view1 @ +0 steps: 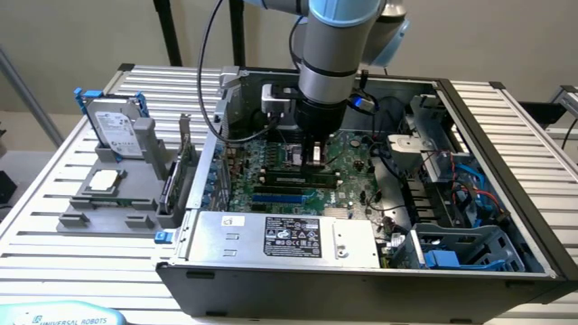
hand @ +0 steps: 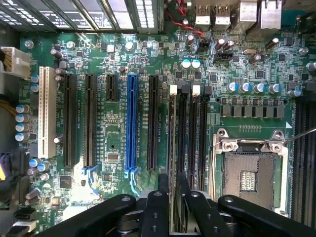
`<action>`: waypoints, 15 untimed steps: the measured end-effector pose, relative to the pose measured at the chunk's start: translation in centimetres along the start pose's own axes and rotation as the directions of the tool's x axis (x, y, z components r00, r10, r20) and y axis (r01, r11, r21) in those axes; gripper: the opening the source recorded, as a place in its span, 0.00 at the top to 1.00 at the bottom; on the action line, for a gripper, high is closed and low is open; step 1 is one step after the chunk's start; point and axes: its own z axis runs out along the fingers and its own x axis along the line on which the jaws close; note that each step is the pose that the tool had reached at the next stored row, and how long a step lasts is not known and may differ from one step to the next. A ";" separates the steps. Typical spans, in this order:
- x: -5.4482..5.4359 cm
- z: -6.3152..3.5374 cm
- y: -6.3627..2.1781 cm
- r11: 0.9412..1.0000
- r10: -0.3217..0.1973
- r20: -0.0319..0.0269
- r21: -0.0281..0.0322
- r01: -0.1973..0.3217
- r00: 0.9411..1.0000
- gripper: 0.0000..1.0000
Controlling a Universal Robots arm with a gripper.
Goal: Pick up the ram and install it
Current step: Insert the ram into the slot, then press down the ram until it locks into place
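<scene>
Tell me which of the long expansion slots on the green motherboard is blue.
It is the long blue slot in the middle of the row on the green motherboard. The black slots on both sides of it and the white slot at the end differ in colour.

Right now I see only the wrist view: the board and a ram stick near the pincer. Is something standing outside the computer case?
Observer: Yes, a hard drive stands in a grey holder, on the exterior view's left of the case.
Operator: Anything else in that holder?
Observer: A green card stands at its edge, beside the case wall.
Operator: And the arm?
Observer: The arm is upright, reaching into the case, with the pincer over the board's slots.
</scene>
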 end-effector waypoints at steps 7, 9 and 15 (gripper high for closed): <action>0.0 -0.85 0.29 1.000 0.000 0.000 0.000 0.000 1.000 0.89; 0.0 -0.86 0.29 1.000 0.000 0.000 0.000 0.000 1.000 0.89; 0.0 -0.86 0.29 1.000 0.000 0.000 0.000 0.000 1.000 0.89</action>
